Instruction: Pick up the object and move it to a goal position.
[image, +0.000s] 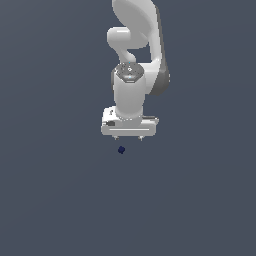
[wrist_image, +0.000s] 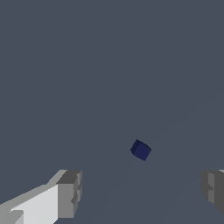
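The object is a tiny dark navy-blue cube (image: 121, 149) lying on the flat grey surface, just in front of the white arm in the exterior view. It also shows in the wrist view (wrist_image: 141, 150), turned at an angle. My gripper (image: 128, 138) hangs above the surface, a little behind the cube and slightly toward the exterior view's right of it. Its jaws stand wide apart and empty. In the wrist view the gripper (wrist_image: 142, 192) shows two grey fingertips (wrist_image: 70, 192) far apart, with the cube lying beyond the gap between them, not touched.
The plain grey surface (image: 60, 200) spreads in all directions around the cube. The white arm (image: 135, 45) rises behind the gripper. No other objects or goal marker show.
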